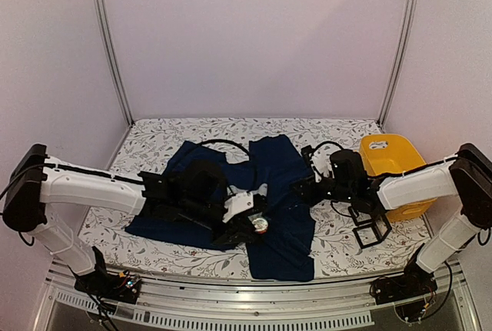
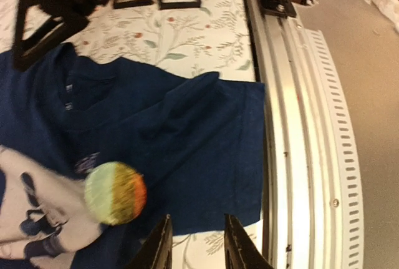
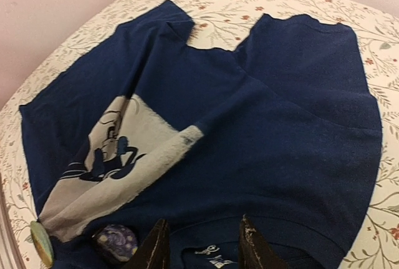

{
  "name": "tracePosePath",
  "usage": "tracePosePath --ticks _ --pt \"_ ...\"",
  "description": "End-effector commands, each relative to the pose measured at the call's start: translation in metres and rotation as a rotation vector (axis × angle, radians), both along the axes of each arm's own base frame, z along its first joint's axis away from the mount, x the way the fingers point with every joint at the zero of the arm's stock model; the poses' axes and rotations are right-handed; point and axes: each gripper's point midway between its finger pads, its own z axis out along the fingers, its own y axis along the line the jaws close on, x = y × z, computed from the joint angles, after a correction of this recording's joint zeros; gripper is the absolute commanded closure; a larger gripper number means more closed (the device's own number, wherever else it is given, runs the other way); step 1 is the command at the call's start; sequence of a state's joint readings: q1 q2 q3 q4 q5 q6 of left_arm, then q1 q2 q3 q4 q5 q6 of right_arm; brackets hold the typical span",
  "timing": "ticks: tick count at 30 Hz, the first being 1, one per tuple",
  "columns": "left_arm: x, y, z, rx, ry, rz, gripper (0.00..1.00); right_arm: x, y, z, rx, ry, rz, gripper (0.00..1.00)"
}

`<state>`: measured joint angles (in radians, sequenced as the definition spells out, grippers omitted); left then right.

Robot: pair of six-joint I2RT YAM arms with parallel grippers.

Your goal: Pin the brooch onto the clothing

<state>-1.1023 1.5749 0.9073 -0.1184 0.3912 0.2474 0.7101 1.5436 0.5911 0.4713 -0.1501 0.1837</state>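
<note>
Seemingly I'm nearly done: the brooch (image 2: pixel 115 193) sits on the clothing (image 1: pixel 280 162), rumpled on the bench (image 1: pixel 177 135), at the print (image 2: pixel 37 219) edge, left jaws and right jaws both parted and empty, though I cannot tell if it's fastened.

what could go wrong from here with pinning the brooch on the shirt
1. The brooch seems to lie loose on the clothing by the print; neither the left gripper nor the right gripper holds it, so it may slide off.
2. The clothing is bunched and folded, so a pin could catch several layers.
3. Its hem lies right by the metal rail; a tug might drag it over.
</note>
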Motion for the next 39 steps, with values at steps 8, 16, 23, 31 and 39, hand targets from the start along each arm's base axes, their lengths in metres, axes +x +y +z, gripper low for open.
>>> tracePosePath --ticks 8,16,23,31,39 --pt "0.184 0.198 -0.043 -0.095 0.266 1.206 0.75 0.050 -0.061 -0.082 -0.505 0.270 -0.322 0.73" --pt "0.178 0.250 -0.095 -0.017 0.334 1.429 0.75 0.093 -0.103 -0.114 -0.654 0.360 -0.409 0.75" --pt "0.186 0.268 -0.097 -0.074 0.354 1.518 0.74 0.155 -0.112 -0.122 -0.626 0.398 -0.398 0.75" --pt "0.204 0.270 -0.095 -0.084 0.355 1.539 0.74 0.239 -0.105 -0.103 -0.595 0.314 -0.364 0.75" --pt "0.289 0.241 -0.005 -0.238 0.150 1.430 0.73 0.249 -0.074 -0.007 -0.563 0.148 -0.340 0.74"
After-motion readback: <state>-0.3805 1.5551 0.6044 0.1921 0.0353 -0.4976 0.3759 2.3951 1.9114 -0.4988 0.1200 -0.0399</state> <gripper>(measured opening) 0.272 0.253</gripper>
